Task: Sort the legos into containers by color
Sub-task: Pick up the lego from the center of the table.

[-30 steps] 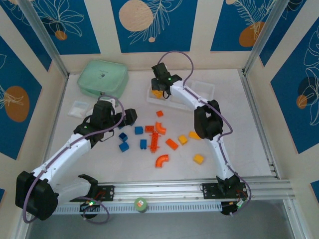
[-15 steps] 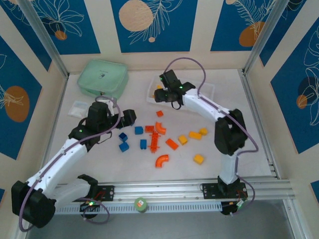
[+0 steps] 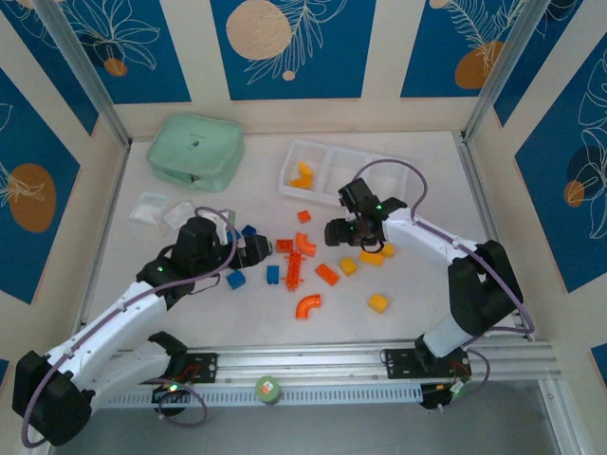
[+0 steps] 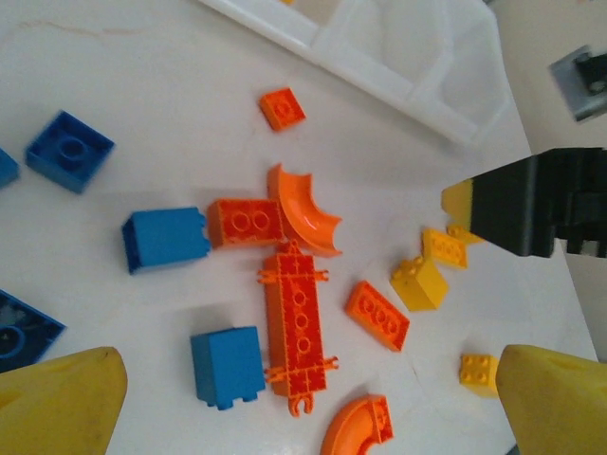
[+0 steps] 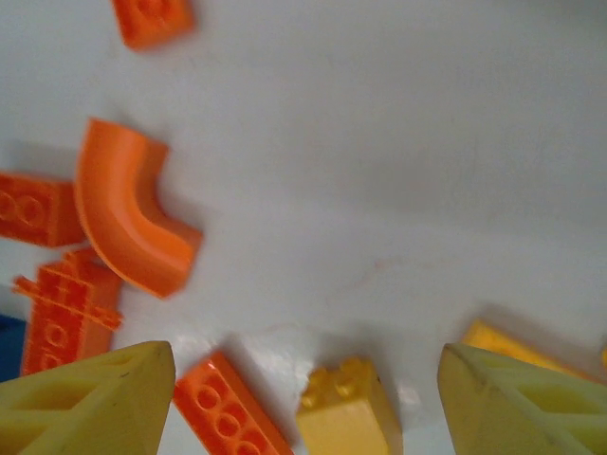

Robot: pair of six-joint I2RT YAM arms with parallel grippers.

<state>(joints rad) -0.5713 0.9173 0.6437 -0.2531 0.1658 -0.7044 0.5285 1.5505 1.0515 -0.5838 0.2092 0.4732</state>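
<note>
Yellow pieces (image 3: 302, 175) sit in the tray (image 3: 365, 154), and the right fingers (image 5: 85, 398), back from it, hang apart and empty over another yellow brick (image 5: 346, 412); left fingers (image 4: 57, 403) are likewise wide and empty.

- No legible word, number, brand or sign anywhere.
- Small dark mark on the lid of the mint green lidded plastic box (image 3: 196, 148): too small to read.
- Studs of the long red-orange flat plastic brick (image 4: 297, 327) in the left wrist view: round bumps, any lettering too fine to make out.
- Small round green, white and red disc (image 3: 268, 388) on the grey metal rail (image 3: 332, 362) at the near edge: colour patches, nothing readable.
- Blue wall panels (image 3: 292, 47) with white leaf outlines and orange circles: pattern, no lettering.
</note>
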